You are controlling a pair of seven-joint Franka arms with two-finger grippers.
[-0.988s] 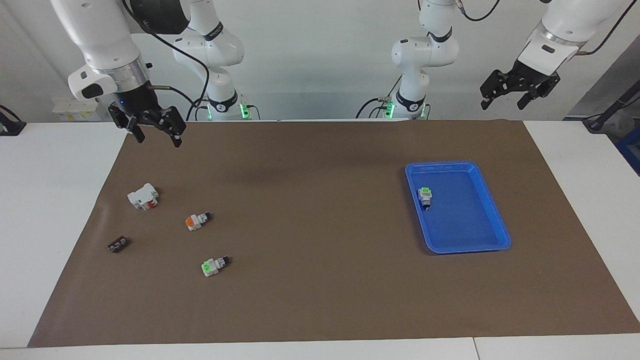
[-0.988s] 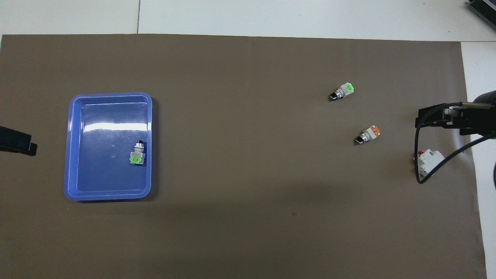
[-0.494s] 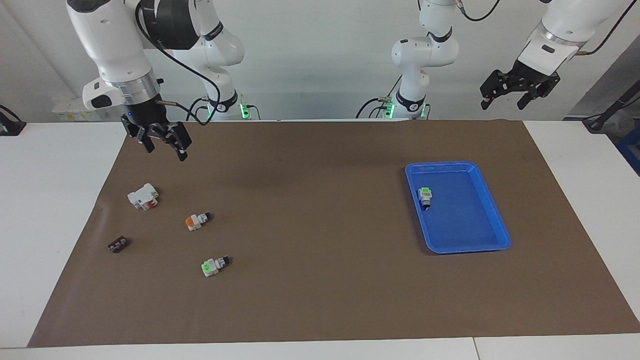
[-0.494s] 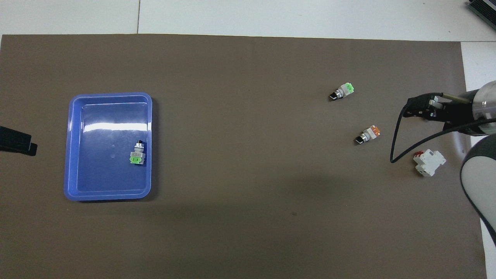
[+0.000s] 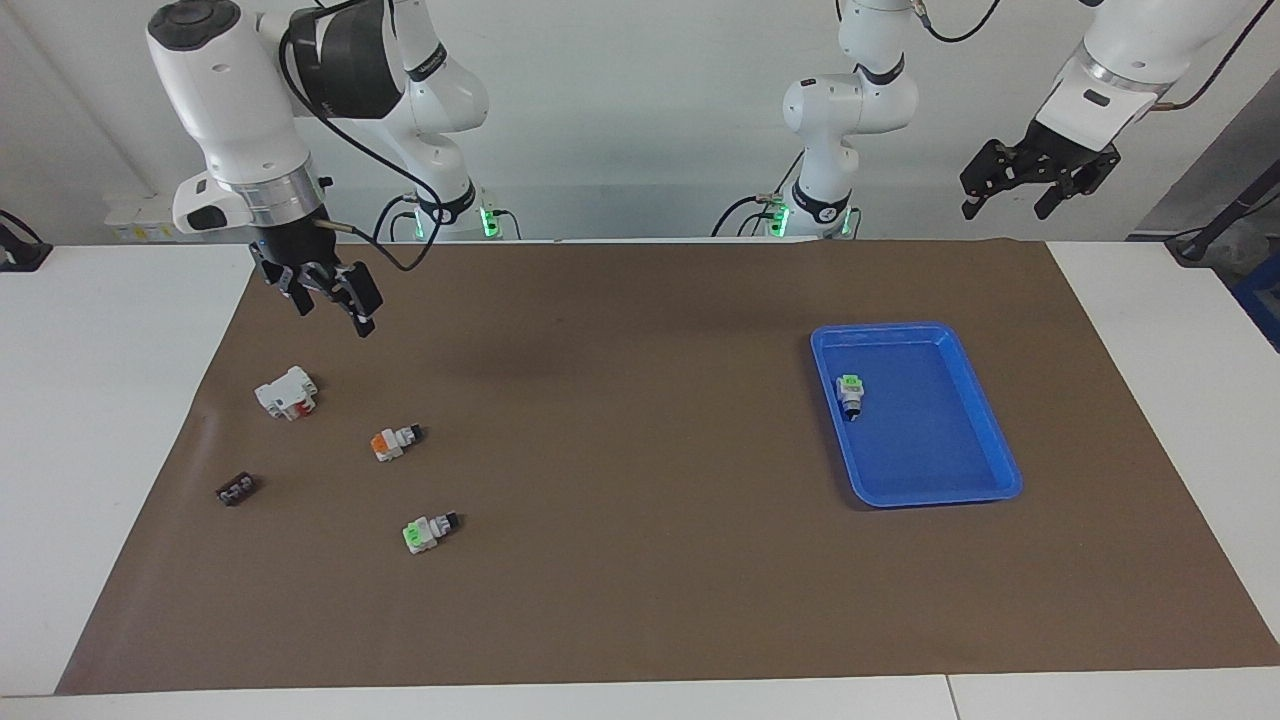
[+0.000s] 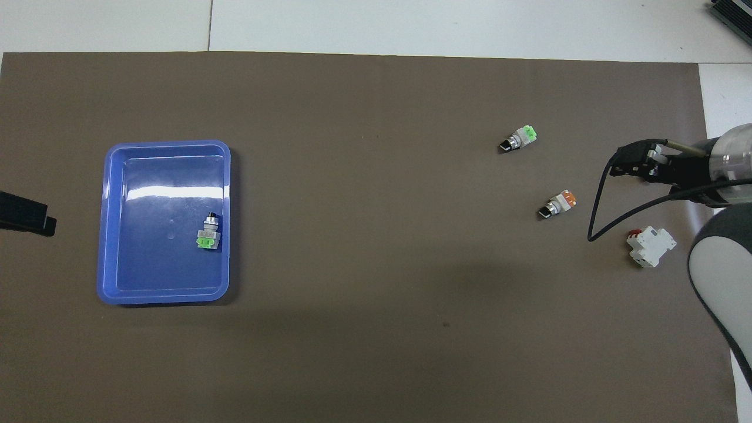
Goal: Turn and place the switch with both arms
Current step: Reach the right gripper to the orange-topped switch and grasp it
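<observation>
The switch has a white body, an orange block and a black knob, and lies on the brown mat; it also shows in the overhead view. My right gripper is open and empty, raised over the mat at the right arm's end, apart from the switch; in the overhead view the right gripper sits beside the switch. My left gripper is open and empty, and waits high at the left arm's end; only the tip of the left gripper shows in the overhead view.
A blue tray holds a green-ended switch. Another green-ended switch lies farther from the robots than the orange one. A white block with a red mark and a small dark part lie toward the right arm's end.
My right gripper has come down and moved over the mat toward the white block and the switch. The left arm and the objects have not moved.
</observation>
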